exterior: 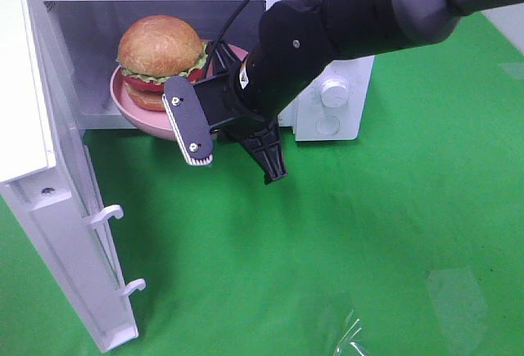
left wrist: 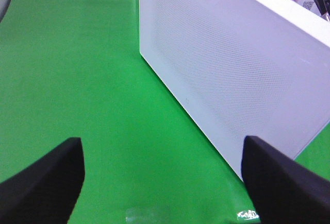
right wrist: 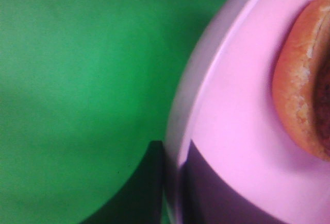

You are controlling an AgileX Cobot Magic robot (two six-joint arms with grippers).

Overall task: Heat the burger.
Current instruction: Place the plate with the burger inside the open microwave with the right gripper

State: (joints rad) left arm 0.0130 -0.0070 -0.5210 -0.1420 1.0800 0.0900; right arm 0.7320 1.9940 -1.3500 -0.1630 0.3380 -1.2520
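At the microwave's [exterior: 327, 102] mouth, the burger [exterior: 160, 49] sits on a pink plate [exterior: 135, 109]. The plate is partly inside the cavity, its front rim overhanging the sill above the cloth [exterior: 368, 250]. The right gripper [right wrist: 172, 193] is clamped on that rim. The door [exterior: 49, 192] stands swung wide to the left.

Opening looks done and loading is under way. What seems left is sliding the plate fully in, letting go, backing the arm out, shutting the door and turning the knob [exterior: 334, 90].

The bun's top lies close under the cavity roof, and the arm fills the right side of the opening, so there is little room to lift. The door cannot swing until the arm clears.

The left gripper [left wrist: 162, 141] hangs spread and empty over the cloth, beside the door's outer face.
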